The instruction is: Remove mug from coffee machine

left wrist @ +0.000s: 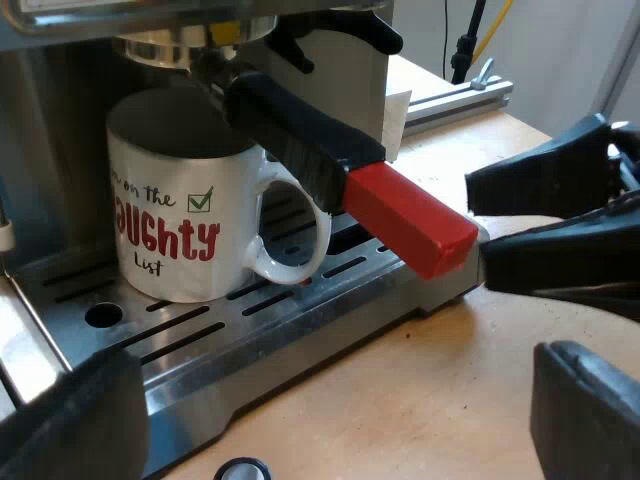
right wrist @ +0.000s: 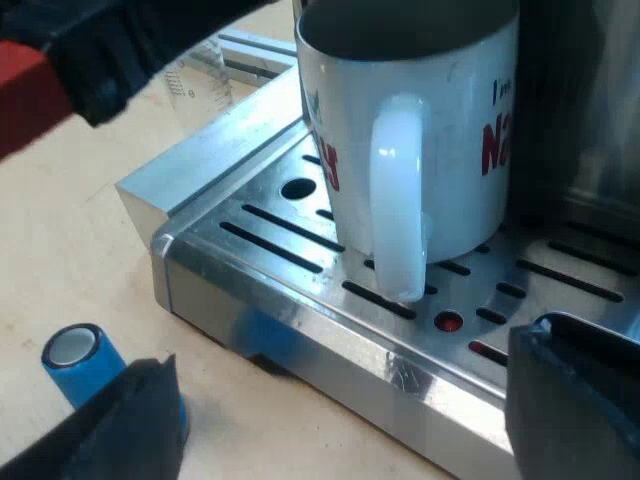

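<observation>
A white mug with red lettering stands on the espresso machine's slotted drip tray, under the metal holder. The holder's dark handle with its red end juts out over the mug's handle. My left gripper is open, low before the tray, its fingers wide apart with nothing between them. My right gripper hovers close by the red end. From the right wrist, the mug turns its handle toward my right gripper, which is open just short of the tray's edge.
A blue cylinder stands on the wooden table close to the tray's corner. A measuring glass sits beyond the tray, under the holder's handle. An aluminium rail lies farther off on the table.
</observation>
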